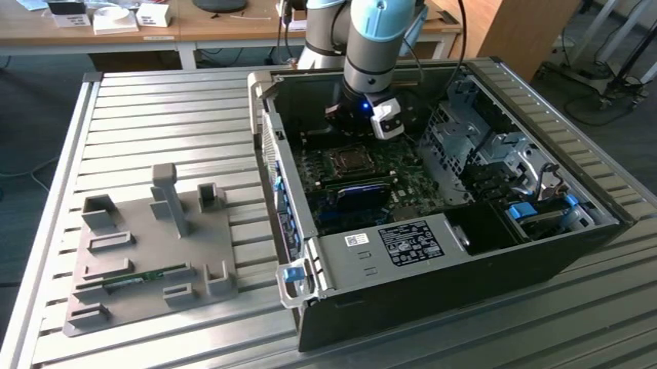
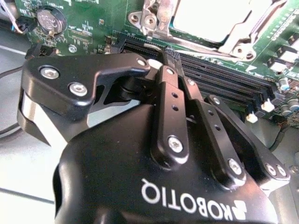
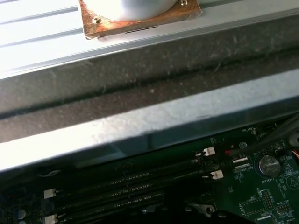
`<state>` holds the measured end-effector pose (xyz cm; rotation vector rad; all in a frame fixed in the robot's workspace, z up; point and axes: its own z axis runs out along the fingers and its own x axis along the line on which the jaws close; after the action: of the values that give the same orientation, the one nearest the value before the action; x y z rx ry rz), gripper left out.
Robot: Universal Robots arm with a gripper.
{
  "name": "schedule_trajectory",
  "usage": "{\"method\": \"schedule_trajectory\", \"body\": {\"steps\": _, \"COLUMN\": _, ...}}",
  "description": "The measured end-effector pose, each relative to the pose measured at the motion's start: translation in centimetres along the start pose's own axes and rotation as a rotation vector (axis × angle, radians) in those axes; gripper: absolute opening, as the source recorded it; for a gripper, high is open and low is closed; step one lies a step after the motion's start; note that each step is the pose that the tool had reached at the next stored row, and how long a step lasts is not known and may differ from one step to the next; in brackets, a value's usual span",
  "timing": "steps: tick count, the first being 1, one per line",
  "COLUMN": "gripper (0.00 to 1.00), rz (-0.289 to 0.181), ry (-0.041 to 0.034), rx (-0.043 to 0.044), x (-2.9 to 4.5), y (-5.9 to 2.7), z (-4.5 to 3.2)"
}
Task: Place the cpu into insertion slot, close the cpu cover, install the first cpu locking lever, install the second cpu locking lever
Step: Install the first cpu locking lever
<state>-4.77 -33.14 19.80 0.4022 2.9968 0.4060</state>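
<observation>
The claw (image 2: 166,55) has its fingers drawn together to a narrow tip, and nothing shows between them. In the second wrist view that tip hangs over the long black memory slots (image 2: 224,79), just beside the socket area. Whether it touches them cannot be told, because the claw's own black body hides the board beneath it.

Just past the slots lies the cpu (image 2: 215,18), its pale metal top bright. The cpu cover (image 2: 159,16) lies around it as a silvery frame. Whether the levers are latched cannot be told. On the green motherboard (image 2: 93,18), off to one side, sits a coin battery (image 2: 49,21).

In the exterior view the claw (image 1: 355,127) reaches down into the open computer case (image 1: 431,307). The arm hides the rear of the board. The insertion slot (image 1: 349,162) lies just below the claw, near the board's middle. The grey drive cage (image 1: 467,146) stands toward the exterior view's right of it.

In the first wrist view the case's grey wall (image 3: 149,121) crosses in front of the slots and the board.

The case rests on a slatted metal bench (image 1: 154,115). Well apart, on the exterior view's left, lies a grey fixture plate (image 1: 144,238) holding a memory stick (image 1: 134,280). A wooden desk (image 1: 205,23) stands beyond.
</observation>
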Motion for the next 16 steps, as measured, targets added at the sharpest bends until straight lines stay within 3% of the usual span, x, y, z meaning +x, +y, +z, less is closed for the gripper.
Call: {"method": "schedule_trajectory", "body": {"steps": 16, "gripper": 0.11, "rz": 0.001, "ry": -0.0016, "rx": 0.0011, "x": -0.08, "y": -0.43, "z": 0.25}}
